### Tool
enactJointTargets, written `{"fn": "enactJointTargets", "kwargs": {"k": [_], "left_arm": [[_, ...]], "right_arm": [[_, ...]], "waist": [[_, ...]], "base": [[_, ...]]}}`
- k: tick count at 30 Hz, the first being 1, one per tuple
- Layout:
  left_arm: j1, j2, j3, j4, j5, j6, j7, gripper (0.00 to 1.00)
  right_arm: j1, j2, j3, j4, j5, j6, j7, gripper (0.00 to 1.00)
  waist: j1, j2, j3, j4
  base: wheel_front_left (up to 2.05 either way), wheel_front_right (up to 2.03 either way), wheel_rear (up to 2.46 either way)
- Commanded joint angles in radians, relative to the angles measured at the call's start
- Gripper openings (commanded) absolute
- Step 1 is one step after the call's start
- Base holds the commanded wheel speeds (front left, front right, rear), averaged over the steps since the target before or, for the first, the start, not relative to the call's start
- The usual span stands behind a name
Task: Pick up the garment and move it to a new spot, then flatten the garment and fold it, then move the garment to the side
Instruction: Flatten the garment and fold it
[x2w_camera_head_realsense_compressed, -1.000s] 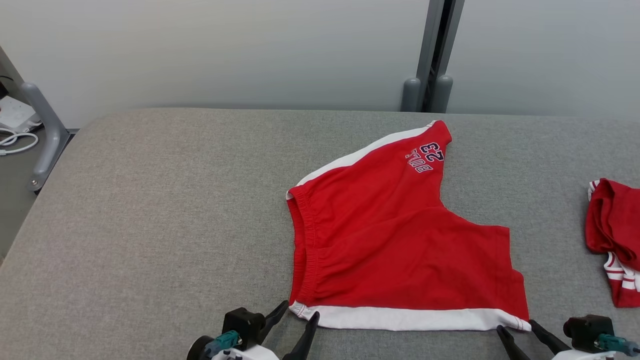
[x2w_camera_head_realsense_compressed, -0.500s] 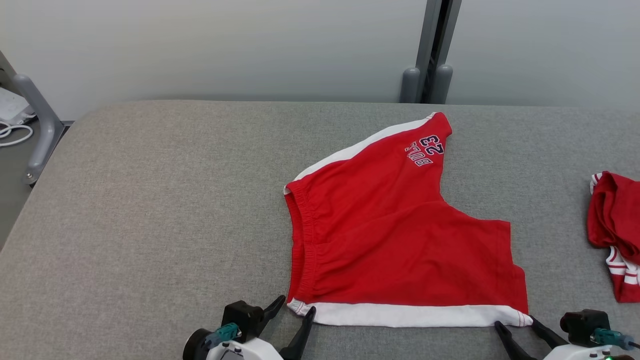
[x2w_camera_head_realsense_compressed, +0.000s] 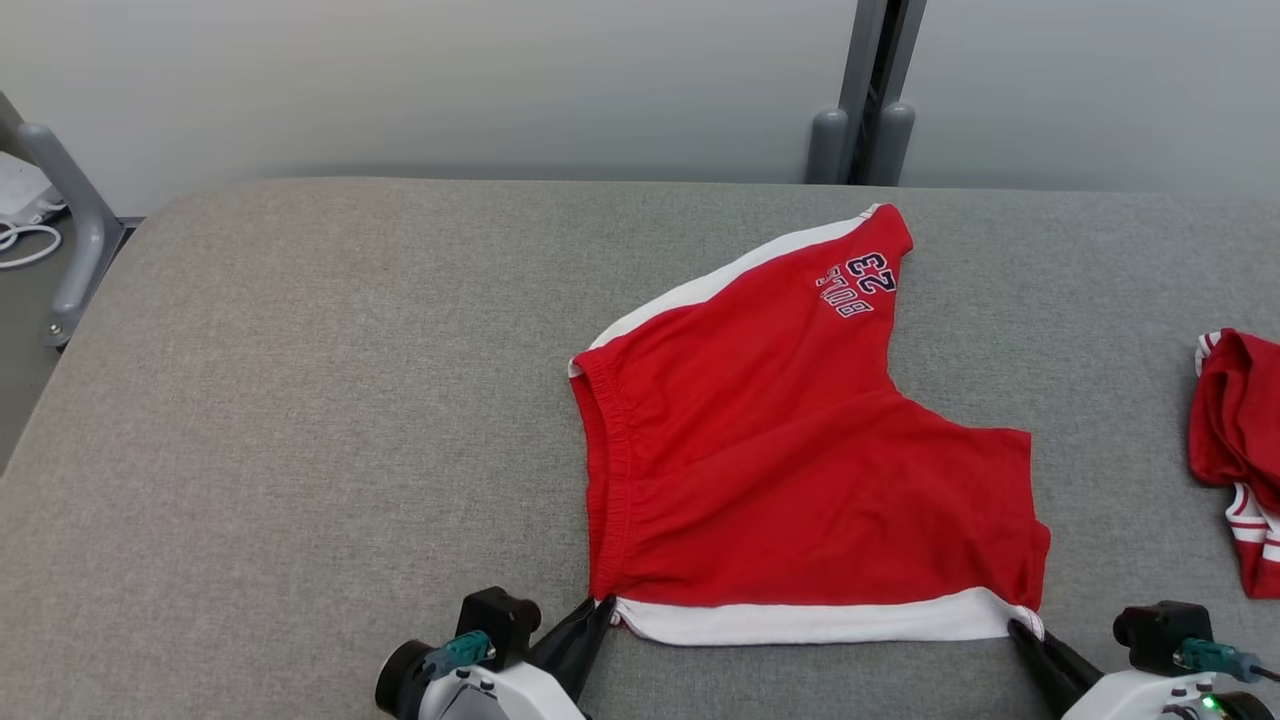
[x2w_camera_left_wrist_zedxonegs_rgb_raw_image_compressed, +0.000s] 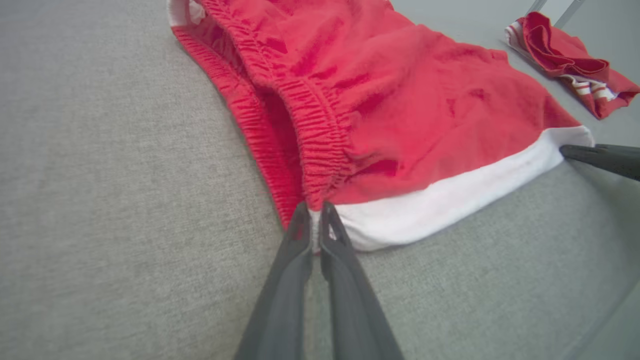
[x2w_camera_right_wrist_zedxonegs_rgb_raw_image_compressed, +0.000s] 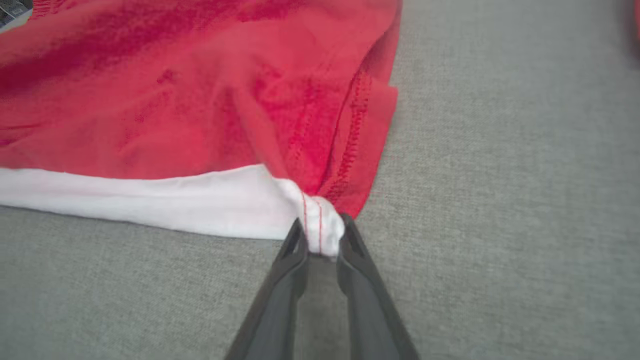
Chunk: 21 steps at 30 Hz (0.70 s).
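The red shorts (x2w_camera_head_realsense_compressed: 800, 450) lie spread on the grey padded table (x2w_camera_head_realsense_compressed: 300, 400), a little right of the middle in the head view. The waistband is to the robot's left and the two legs are to its right. The far leg angles away toward the back of the table and carries a dark 23 with lettering beside it (upside down from the head's side). A white band runs along the near edge of the shorts, from the waistband corner to the leg hem.

The left gripper (x2w_camera_head_realsense_compressed: 600, 612) is at the near left corner. Its two dark fingers are pressed together on the end of the white band, just where it meets the gathered waistband. The right gripper (x2w_camera_head_realsense_compressed: 1028, 632) is at the near right corner, its fingers clamped on a bunched bit of the band at the hem, with the red cloth drawn into small folds above it.

A second garment (x2w_camera_head_realsense_compressed: 1235, 450), red with white stripes, lies crumpled near the table's right edge, well apart from the shorts. Behind the table is a pale wall (x2w_camera_head_realsense_compressed: 450, 90) with a dark post (x2w_camera_head_realsense_compressed: 880, 60)
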Motion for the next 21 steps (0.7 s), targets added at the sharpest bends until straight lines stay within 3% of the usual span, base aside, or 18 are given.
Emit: {"fn": "enactJointTargets", "kwargs": {"k": [1,10,15,21], "left_arm": [[-0.011,0.007,-0.003,0.004,-0.009,-0.004,-0.004,0.0],[-0.033,0.047,-0.052,-0.058,-0.046,-0.004,-0.004,0.0],[-0.094,0.105,-0.078,-0.162,-0.094,-0.003,-0.004,0.0],[-0.297,0.21,-0.101,-0.316,-0.137,-0.003,0.069,0.0]], "right_arm": [[0.0,0.006,0.008,0.01,0.005,0.0,0.003,0.0],[-0.045,-0.017,0.023,-0.021,-0.01,0.0,-0.037,0.0],[-0.131,-0.054,0.034,-0.065,-0.062,0.0,-0.037,0.0],[-0.31,-0.079,0.025,-0.144,-0.087,0.0,-0.014,0.0]], "waist": [[0.0,-0.0001,0.0,0.001],[0.0,-0.0001,-0.022,0.003],[0.0,-0.0001,-0.051,-0.006],[0.0,-0.0001,-0.088,-0.014]], "base": [[0.0,0.0,0.0],[0.0,0.0,0.0],[0.0,0.0,0.0],[0.0,0.0,0.0]]}}
